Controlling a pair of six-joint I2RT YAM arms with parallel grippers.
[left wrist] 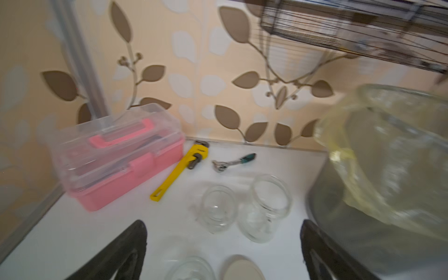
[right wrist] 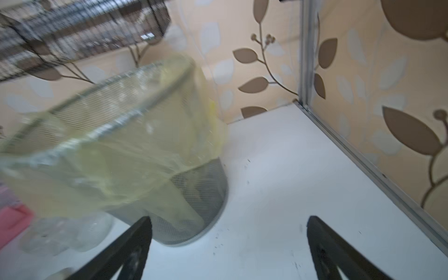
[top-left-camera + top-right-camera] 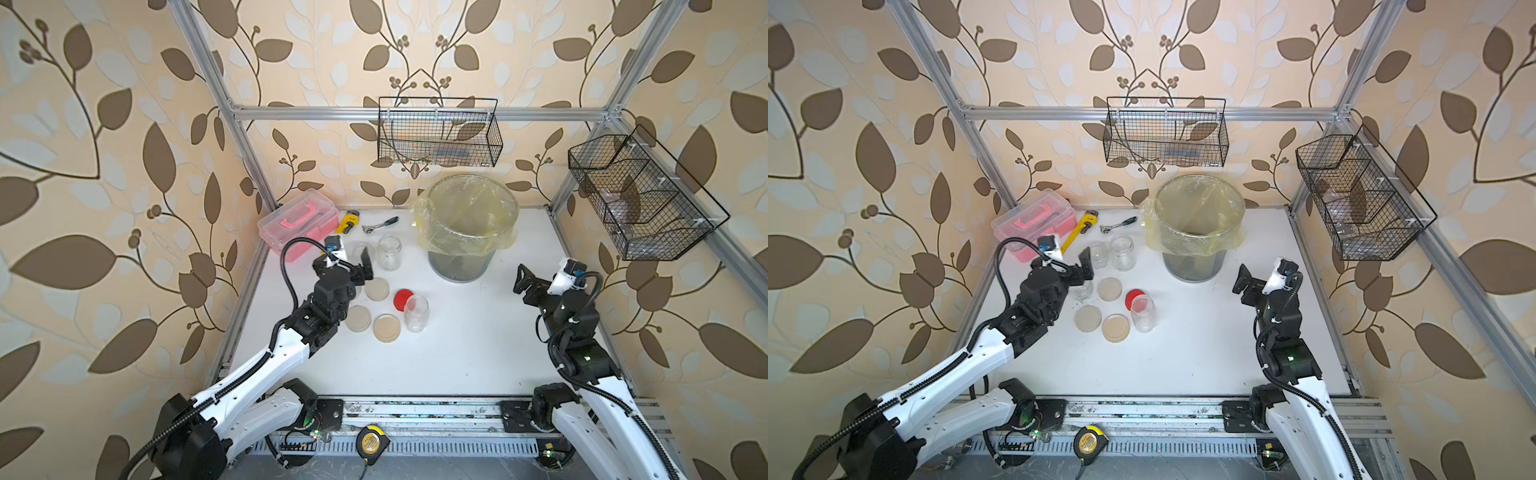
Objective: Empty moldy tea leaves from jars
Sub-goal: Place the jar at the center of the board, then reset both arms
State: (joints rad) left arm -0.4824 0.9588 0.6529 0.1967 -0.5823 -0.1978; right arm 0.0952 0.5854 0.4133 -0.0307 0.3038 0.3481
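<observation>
Although both of your arms reach over the white desk [image 3: 457, 357], neither holds anything: your left gripper [image 1: 221, 225] is released with its jaws spread wide, and your right gripper [image 2: 229, 218] is just as slack, hanging near the desk's right edge.

All four small clear glass cylindrical jars [image 3: 1122, 251] stand upright and lidless on the desk's left half. Two stand side by side toward the back edge, between the pink clear-topped plastic toolbox [image 3: 297, 222] in the back left corner and the large grey mesh bin with a yellowish plastic liner [image 3: 461, 266]. A third jar [image 3: 1084, 289] sits beneath your left gripper, whose fingers stand clear of it. The fourth jar [image 3: 415, 313] stands nearer the middle, just beside the flat red round lid [image 3: 400, 297]. Three beige round lids [image 3: 377, 289] lie flat close by, toward the left edge.

Of the moldy tea leaves [image 2: 248, 160] you can see only fine dark crumbs strewn on the desk near the bin's foot. A yellow pipe wrench [image 3: 346, 223] and a small ratchet [image 3: 380, 225] lie along the back edge.
</observation>
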